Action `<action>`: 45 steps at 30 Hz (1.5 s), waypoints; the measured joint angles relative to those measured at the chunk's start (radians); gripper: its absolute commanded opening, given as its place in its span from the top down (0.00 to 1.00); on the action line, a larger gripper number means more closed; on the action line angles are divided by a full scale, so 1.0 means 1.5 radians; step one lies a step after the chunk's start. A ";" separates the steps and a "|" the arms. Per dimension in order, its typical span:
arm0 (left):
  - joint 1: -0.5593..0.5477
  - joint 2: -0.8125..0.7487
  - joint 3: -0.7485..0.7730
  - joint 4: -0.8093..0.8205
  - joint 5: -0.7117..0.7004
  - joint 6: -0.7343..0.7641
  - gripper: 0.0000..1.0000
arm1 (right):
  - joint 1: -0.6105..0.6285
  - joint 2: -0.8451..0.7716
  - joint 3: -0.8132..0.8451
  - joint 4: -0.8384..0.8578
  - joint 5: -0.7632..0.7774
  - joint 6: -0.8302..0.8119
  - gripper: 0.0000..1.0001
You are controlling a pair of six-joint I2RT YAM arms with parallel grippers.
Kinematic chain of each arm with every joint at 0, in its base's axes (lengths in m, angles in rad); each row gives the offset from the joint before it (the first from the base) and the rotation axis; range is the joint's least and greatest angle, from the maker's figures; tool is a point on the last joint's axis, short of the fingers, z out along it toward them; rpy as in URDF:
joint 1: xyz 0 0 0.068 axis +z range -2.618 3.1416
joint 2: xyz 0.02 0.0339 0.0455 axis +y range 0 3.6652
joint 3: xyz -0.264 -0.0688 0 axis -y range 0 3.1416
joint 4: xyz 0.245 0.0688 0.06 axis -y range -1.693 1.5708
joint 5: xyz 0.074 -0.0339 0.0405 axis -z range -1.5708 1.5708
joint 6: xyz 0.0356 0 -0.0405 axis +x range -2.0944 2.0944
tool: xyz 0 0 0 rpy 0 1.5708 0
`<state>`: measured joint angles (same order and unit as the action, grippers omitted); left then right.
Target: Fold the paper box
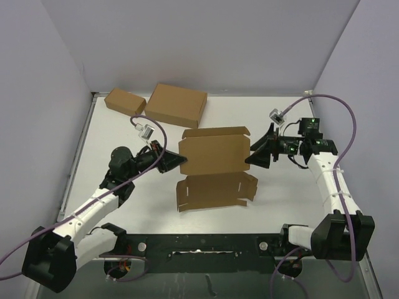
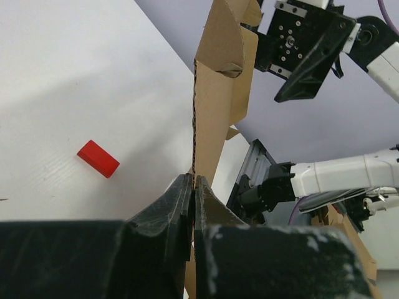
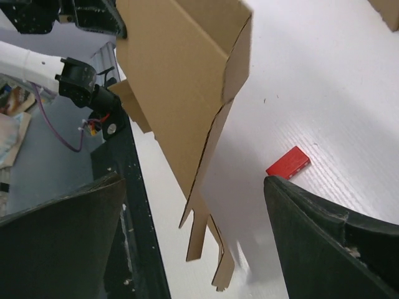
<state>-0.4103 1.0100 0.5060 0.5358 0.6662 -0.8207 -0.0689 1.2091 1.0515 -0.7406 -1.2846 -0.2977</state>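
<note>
Small box [image 1: 124,101]: plain brown, far left corner of the desk [image 1: 149,212].
Larger box [image 1: 176,104]: plain brown, closed, just right of it.
Left claw [image 2: 194,184]: pinched tight on the left edge of the paper box [image 1: 212,154].
Paper box: held up over mid-desk, one panel raised, notched flap panel hanging below it.
Red block [image 3: 288,162]: on the desk below it.
Right claw [image 3: 193,179]: spread wide at the box's right edge.

The light was bright and even, coming from above. The white tabletop [image 1: 280,202] looked very pale and washed out. The paper box [image 1: 214,154] made a soft grey shadow under it. Up close, the left hand [image 2: 192,182] looked dark and a bit fuzzy.
</note>
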 measured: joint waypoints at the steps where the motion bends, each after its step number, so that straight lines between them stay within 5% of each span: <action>1: -0.007 0.002 0.000 0.000 -0.002 0.004 1.00 | 0.005 0.008 0.001 0.007 0.004 0.022 0.02; 7: -0.037 0.009 0.004 -0.001 -0.012 0.025 1.00 | 0.022 0.039 0.007 0.070 0.020 0.151 0.09; 23: -0.066 0.026 0.023 -0.001 -0.043 0.052 1.00 | 0.039 0.038 -0.014 0.170 0.021 0.283 0.58; 32: -0.078 0.032 0.024 -0.001 -0.054 0.057 1.00 | 0.043 0.038 -0.014 0.189 0.003 0.300 1.00; 37: -0.078 0.035 0.024 -0.011 -0.074 0.064 1.00 | 0.038 0.020 -0.014 0.189 -0.023 0.301 1.00; 45: -0.082 0.007 0.022 -0.034 -0.088 0.068 0.70 | -0.013 -0.012 -0.025 0.203 -0.047 0.299 1.00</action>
<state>-0.5335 1.0206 0.5388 0.4854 0.5339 -0.7185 -0.0879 1.1912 1.0134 -0.4355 -1.3544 0.1509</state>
